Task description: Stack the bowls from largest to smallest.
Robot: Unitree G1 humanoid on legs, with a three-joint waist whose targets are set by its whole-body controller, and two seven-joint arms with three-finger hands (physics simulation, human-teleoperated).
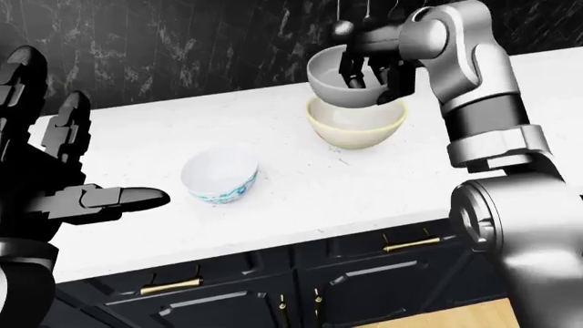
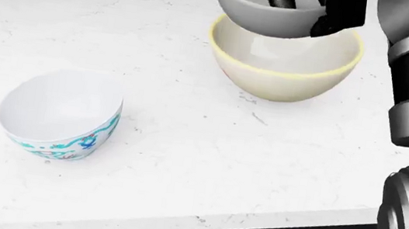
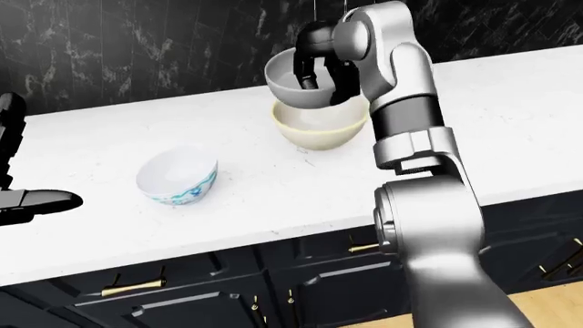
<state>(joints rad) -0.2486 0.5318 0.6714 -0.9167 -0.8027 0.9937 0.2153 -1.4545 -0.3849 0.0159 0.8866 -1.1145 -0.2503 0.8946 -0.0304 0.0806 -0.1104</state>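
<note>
I see a plain grey bowl (image 1: 339,82) tipped just above the wide cream-yellow bowl (image 1: 357,124), which sits upright on the white counter. Down-left in my left-eye view, well apart, stands a small white bowl (image 1: 219,173) (teal patterned outside), upright.

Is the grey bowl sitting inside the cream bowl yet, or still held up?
Held up. The right hand grips the grey bowl, tilted, just above the cream bowl, whose rim shows beneath it.
</note>
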